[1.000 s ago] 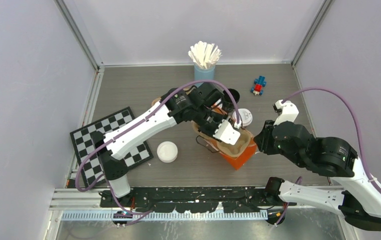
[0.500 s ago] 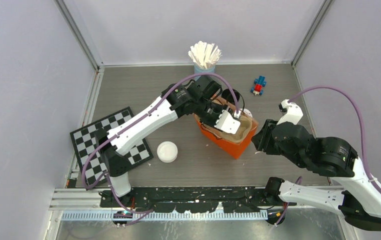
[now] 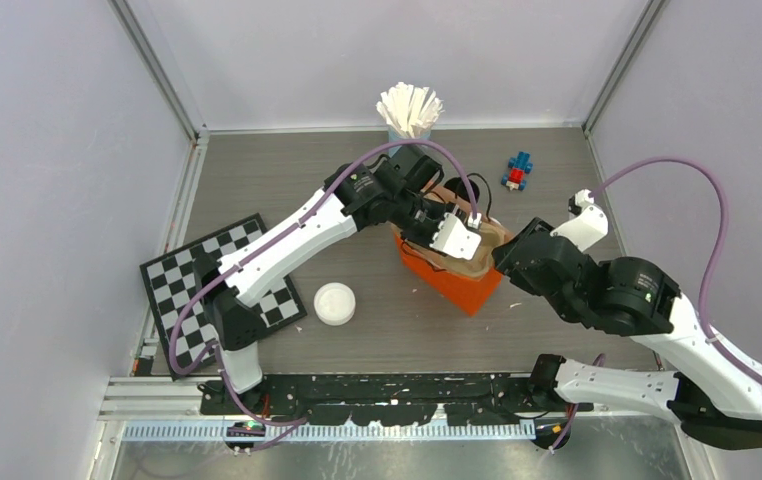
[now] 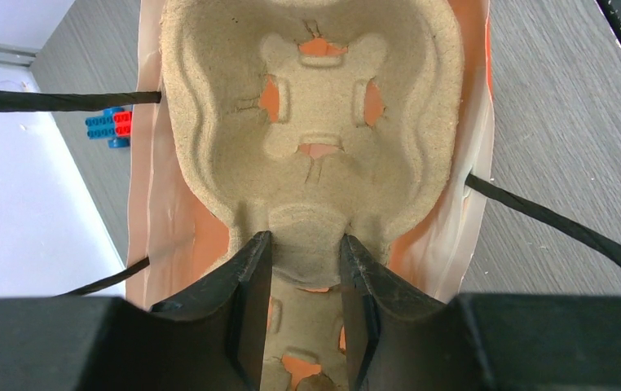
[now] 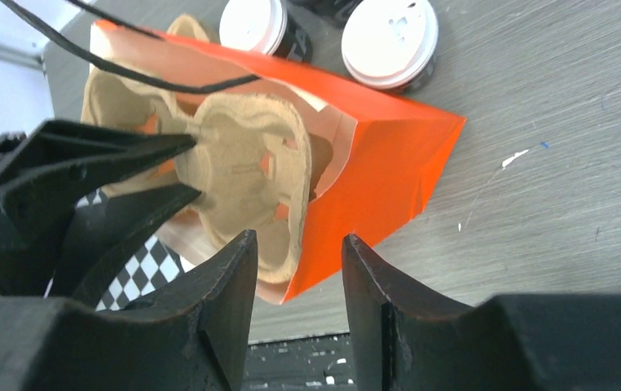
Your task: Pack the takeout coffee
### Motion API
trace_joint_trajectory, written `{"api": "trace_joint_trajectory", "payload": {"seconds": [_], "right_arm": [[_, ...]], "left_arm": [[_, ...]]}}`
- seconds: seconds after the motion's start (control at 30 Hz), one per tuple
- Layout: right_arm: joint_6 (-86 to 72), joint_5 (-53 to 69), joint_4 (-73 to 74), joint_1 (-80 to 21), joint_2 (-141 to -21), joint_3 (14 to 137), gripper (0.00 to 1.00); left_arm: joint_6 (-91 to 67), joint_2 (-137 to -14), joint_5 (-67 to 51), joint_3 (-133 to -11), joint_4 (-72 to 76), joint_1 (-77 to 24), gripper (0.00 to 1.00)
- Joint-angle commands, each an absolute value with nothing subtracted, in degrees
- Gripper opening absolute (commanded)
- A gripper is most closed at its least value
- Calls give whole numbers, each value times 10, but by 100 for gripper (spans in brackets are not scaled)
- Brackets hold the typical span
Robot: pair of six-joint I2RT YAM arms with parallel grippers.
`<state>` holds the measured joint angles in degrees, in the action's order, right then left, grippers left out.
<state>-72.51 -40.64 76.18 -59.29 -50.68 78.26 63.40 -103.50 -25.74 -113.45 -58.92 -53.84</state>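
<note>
So the left claw is pinched tight on the middle ridge of the pulp cup carrier, and the carrier sits down inside the orange paper bag. You can see right to the bottom of the carrier's well, with orange showing through the cut-outs. The right claw has its fingers apart, hanging over the bag's near rim and gripping nothing.

The coffees are outside the bag. One lidded coffee cup and a second coffee cup stand on the gray table just behind it, side by side. Another white lid sits well off to the left beside the checkerboard. Can't tell from above if there's a cup under it. The cup of white stirrers is at the back.
</note>
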Motion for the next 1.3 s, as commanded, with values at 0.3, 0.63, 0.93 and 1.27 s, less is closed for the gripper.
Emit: {"api": "trace_joint_trajectory", "payload": {"seconds": [0.3,0.63,0.93,1.27], "right_arm": [[-790,-539,757,-562,-504,787,45],[-700,-420,660,-459,-506,749,45],[-665,-339,630,-398,-533,752,42],[-681,-346,661,-398,-523,752,37]], "left_arm": [[635,-1029,-236,-1142,-584,-532,28],[635,-1029,-222,-1143,-578,-531,28],[630,-1029,-218,-1142,-574,-531,28],[633,-1037,-223,-1147,-569,-530,28]]}}
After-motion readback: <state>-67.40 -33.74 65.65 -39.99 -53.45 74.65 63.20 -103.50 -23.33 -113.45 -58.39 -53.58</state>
